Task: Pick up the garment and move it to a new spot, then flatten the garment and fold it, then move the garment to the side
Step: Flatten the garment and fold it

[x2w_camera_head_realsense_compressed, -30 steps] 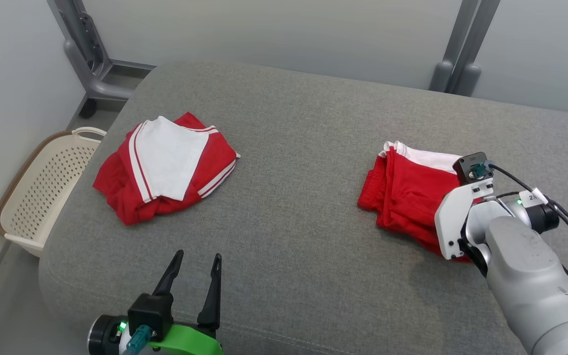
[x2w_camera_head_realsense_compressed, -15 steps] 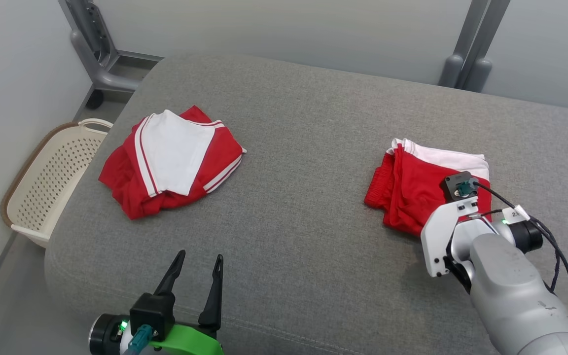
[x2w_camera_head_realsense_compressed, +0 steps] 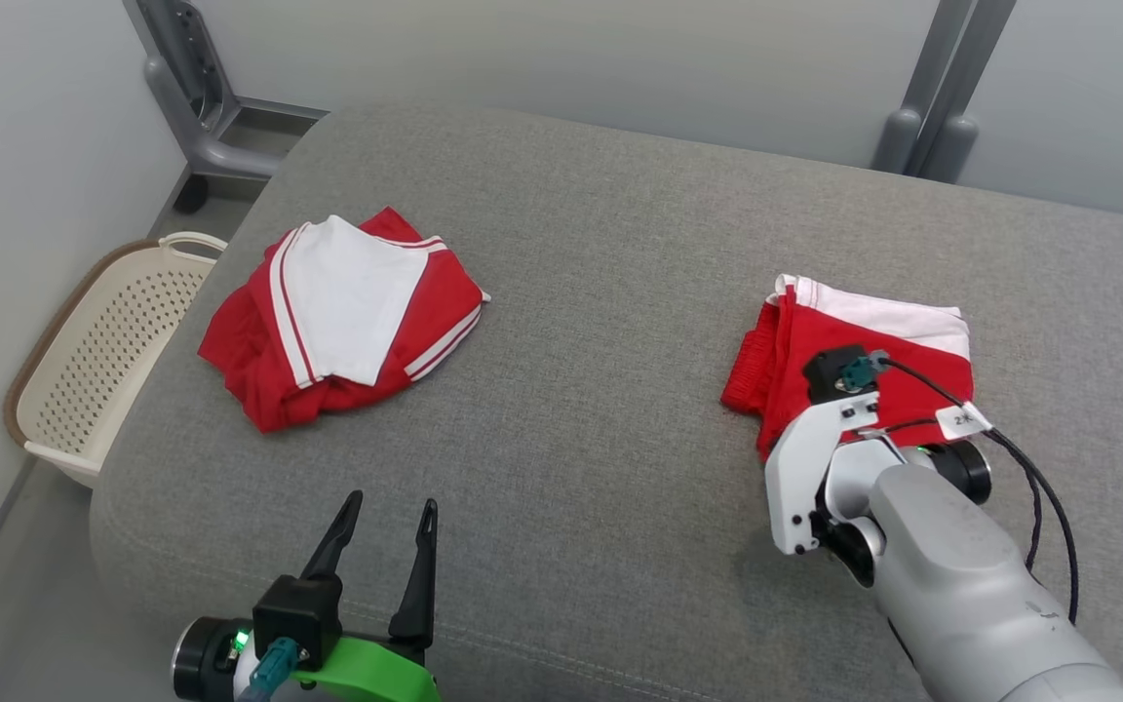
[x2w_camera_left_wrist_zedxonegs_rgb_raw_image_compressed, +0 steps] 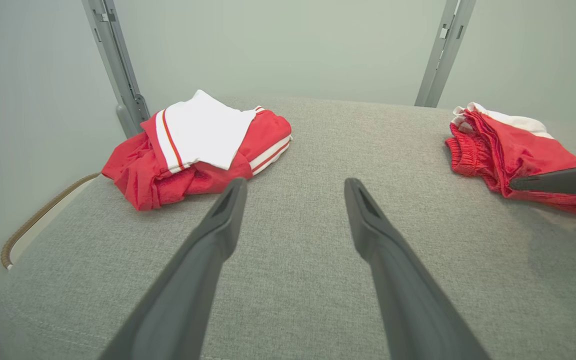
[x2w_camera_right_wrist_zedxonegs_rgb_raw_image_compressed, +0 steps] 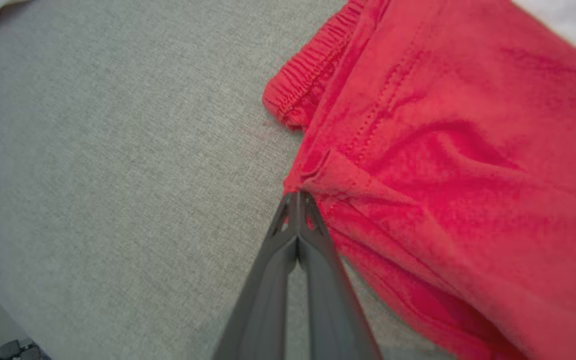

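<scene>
On the right half of the grey fabric cushion (x2w_camera_head_realsense_compressed: 600,390), the folded red cloth garment with a white panel (x2w_camera_head_realsense_compressed: 781,375) lies flat. My right tool (x2w_camera_right_wrist_zedxonegs_rgb_raw_image_compressed: 298,197) is pressed together, with its tips down at the garment's edge nearest the cushion's middle, touching the red cloth. I cannot tell whether a fold is caught between them. My left tool (x2w_camera_head_realsense_compressed: 393,502) stands apart with nothing in it, above the cushion's near edge. On the cushion's left half lies a second red garment with white stripes (x2w_camera_head_realsense_compressed: 337,322), loosely folded. Beside the cushion's left edge, lower down, sits a cream perforated plastic basket (x2w_camera_head_realsense_compressed: 103,351).
</scene>
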Tool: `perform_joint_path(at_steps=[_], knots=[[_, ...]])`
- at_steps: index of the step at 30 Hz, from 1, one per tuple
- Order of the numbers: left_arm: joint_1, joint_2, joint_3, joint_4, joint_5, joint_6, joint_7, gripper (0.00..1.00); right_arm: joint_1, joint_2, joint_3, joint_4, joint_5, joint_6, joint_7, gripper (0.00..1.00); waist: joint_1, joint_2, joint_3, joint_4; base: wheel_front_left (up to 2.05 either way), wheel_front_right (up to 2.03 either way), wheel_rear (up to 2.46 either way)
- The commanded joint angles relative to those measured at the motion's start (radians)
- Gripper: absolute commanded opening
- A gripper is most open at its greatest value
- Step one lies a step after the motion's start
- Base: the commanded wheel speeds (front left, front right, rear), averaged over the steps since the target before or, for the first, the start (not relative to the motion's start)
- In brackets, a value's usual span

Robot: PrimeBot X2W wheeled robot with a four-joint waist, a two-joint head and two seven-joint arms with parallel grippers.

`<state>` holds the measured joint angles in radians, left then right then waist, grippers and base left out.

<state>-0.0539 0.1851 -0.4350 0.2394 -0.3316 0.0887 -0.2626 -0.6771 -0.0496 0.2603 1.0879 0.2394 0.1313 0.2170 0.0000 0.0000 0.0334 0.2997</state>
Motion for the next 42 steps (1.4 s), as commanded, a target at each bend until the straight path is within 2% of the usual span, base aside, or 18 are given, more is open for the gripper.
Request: perform_joint_path(at_steps=[1,7,11,16,21,27,30,34,42], knots=[[-0.009,0.006,0.003,0.000,-0.005,0.005,-0.003,1.00,0.021,-0.003,0.031,-0.022,0.028,-0.001,0.015,0.00,0.0000,0.0000,-0.001,-0.004,0.00,0.00,0.00],[-0.002,0.006,0.006,-0.001,-0.008,0.010,-0.003,1.00,0.045,-0.002,0.151,-0.116,0.118,-0.001,0.074,0.00,0.0000,0.0000,-0.005,-0.017,0.00,0.00,0.00],[-0.001,0.007,0.009,-0.001,-0.008,0.010,-0.003,1.00,0.051,-0.003,0.184,-0.179,0.158,-0.001,0.093,0.00,0.0000,0.0000,-0.009,-0.023,0.00,0.00,0.00],[0.008,0.009,0.012,-0.004,-0.009,0.010,-0.003,1.00,0.029,-0.038,0.126,-0.219,0.124,-0.001,0.071,0.00,0.0000,0.0000,-0.015,-0.031,0.00,0.00,0.00],[0.007,0.007,0.010,-0.007,-0.005,0.008,-0.003,1.00,0.020,-0.075,0.018,-0.207,0.017,-0.001,0.039,0.00,0.0000,0.0000,-0.014,-0.031,0.00,0.00,0.00],[-0.012,0.001,0.002,-0.008,0.003,0.000,-0.003,1.00,0.051,-0.094,-0.098,-0.159,-0.132,-0.001,-0.025,0.00,0.0000,0.0000,0.006,-0.015,0.00,0.00,0.00],[-0.021,0.000,0.002,-0.007,0.006,0.002,-0.003,1.00,0.070,-0.076,-0.145,-0.126,-0.187,-0.001,-0.054,0.00,0.0000,0.0000,0.016,-0.004,0.00,0.00,0.00],[-0.020,0.003,0.009,-0.009,0.006,0.005,-0.003,1.00,0.082,-0.046,-0.162,-0.092,-0.226,-0.001,-0.071,0.00,0.0000,0.0000,0.026,-0.001,0.00,0.00,0.00],[-0.019,0.001,0.013,-0.001,0.006,0.005,-0.003,1.00,0.092,-0.006,-0.103,-0.070,-0.214,-0.001,-0.089,0.00,0.0000,0.0000,0.020,-0.014,0.00,0.00,0.00]])
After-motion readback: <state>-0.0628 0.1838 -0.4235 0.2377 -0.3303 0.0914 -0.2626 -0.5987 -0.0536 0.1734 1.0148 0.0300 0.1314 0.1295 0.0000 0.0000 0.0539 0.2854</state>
